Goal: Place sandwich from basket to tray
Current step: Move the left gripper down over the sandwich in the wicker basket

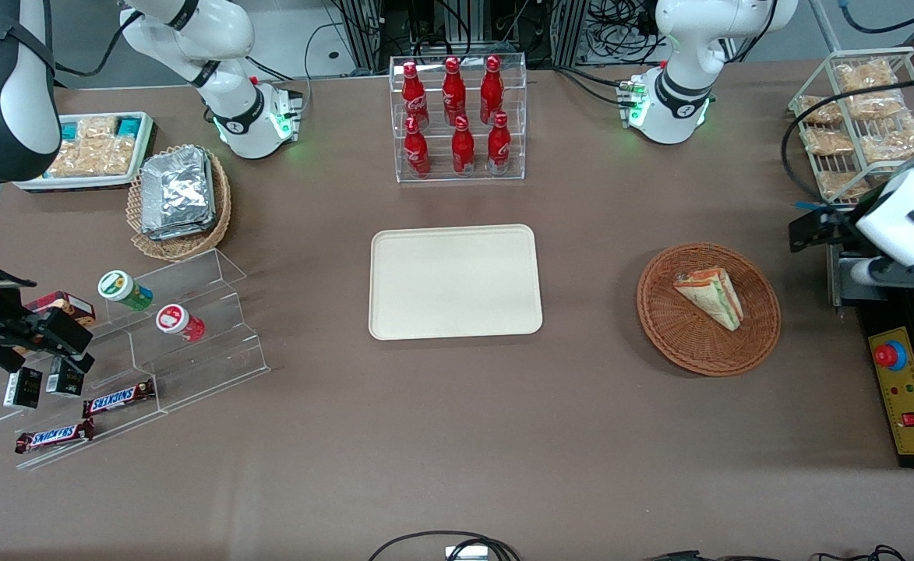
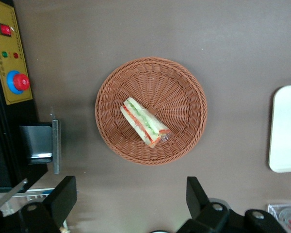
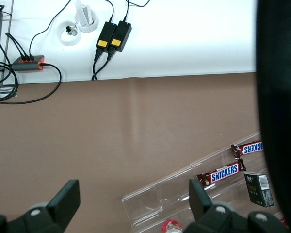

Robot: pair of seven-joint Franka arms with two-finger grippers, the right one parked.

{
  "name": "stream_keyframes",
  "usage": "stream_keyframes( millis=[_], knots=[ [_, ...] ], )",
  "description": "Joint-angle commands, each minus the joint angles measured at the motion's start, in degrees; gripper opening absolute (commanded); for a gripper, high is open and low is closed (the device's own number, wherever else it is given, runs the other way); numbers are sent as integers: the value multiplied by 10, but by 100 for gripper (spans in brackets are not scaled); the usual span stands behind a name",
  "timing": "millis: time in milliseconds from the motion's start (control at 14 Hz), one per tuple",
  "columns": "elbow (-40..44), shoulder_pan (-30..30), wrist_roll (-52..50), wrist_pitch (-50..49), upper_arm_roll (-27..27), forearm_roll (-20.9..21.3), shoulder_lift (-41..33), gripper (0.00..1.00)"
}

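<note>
The sandwich [image 1: 710, 296], a pale triangular wedge with green and red filling, lies in the round reddish-brown wicker basket [image 1: 659, 312]. The cream-beige tray [image 1: 455, 280] sits bare at the table's middle, beside the basket toward the parked arm's end. My gripper [image 1: 815, 230] hangs above the table's edge at the working arm's end, beside the basket and apart from it. In the left wrist view the gripper [image 2: 131, 199] is open and empty, with the sandwich [image 2: 145, 122], the basket [image 2: 184, 87] and a corner of the tray [image 2: 286, 128] below it.
A yellow control box with a red button [image 1: 905, 389] lies near the basket; it also shows in the left wrist view [image 2: 12, 63]. A wire rack of snack packets [image 1: 854, 125] and a clear rack of red bottles [image 1: 457, 117] stand farther from the camera. A tan basket of foil packets [image 1: 180, 195] and acrylic steps [image 1: 192, 343] are toward the parked arm's end.
</note>
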Motion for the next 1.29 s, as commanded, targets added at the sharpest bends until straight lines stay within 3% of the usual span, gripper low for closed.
stream_keyframes(
  millis=[0,429,857,1214],
  knots=[
    [-118,-7,-54,93,8,-3,-50,100],
    [-324,-7,-215,318,8,8,-83,100],
    [-426,-2,-290,431,8,9,-71,100],
    [-453,-2,-341,500,9,9,-25,100]
  ],
)
